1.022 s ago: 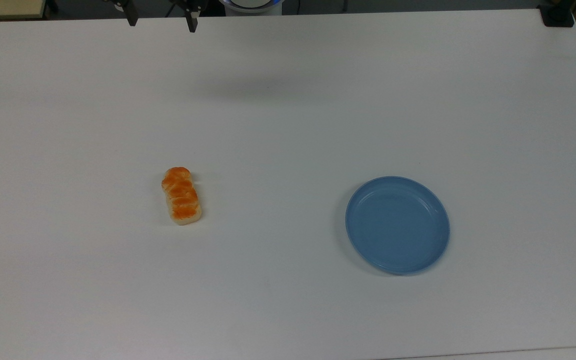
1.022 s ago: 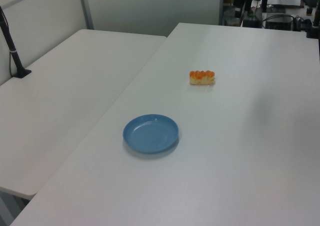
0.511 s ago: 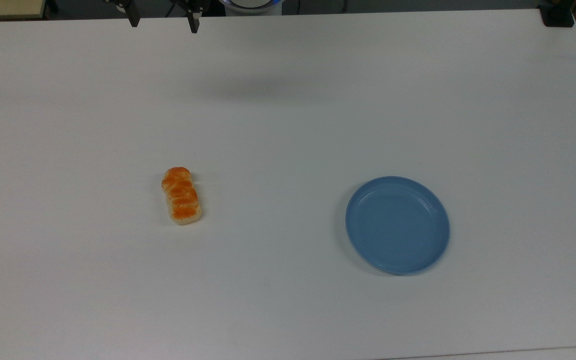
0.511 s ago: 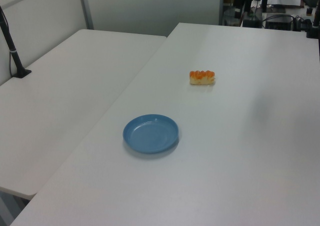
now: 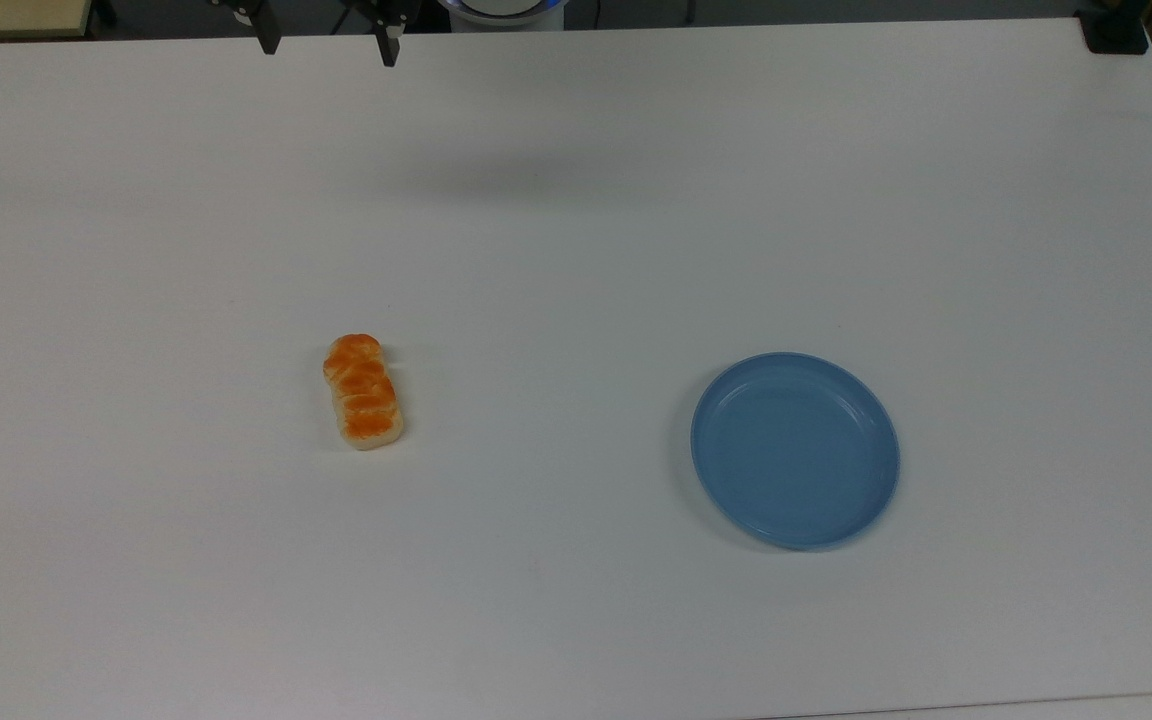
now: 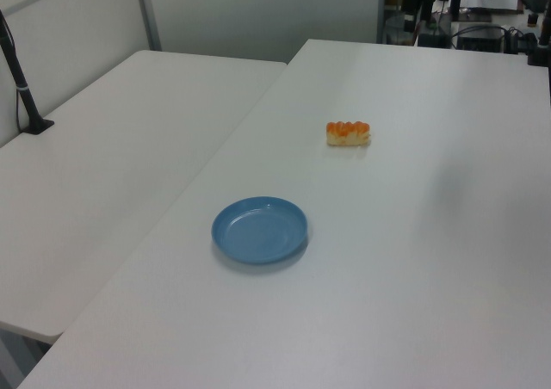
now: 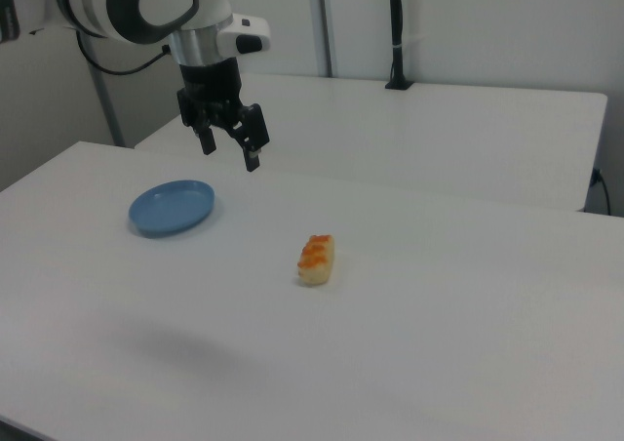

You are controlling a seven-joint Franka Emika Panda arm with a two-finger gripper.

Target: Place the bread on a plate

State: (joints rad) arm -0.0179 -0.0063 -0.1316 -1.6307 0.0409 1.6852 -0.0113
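1. Right view first: the gripper (image 7: 230, 152) hangs high above the table (image 7: 439, 295), fingers spread wide, nothing between them.
2. Top view, and the two dark fingertips (image 5: 388, 48) poke in at the upper edge, clearly apart.
3. Down on the white surface, the bread (image 5: 363, 392) lies flat, glazed orange top up, on the top view's left.
4. The plate (image 5: 795, 450) sits well apart from it on the top view's right, blue and bare.
5. Left view: plate (image 6: 259, 230) nearer the camera, loaf (image 6: 348, 133) farther back, open tabletop between them.
6. Right view again: the bread (image 7: 316, 259) rests below and to the right view's right of the claw, plate (image 7: 173, 207) off to the right view's left.
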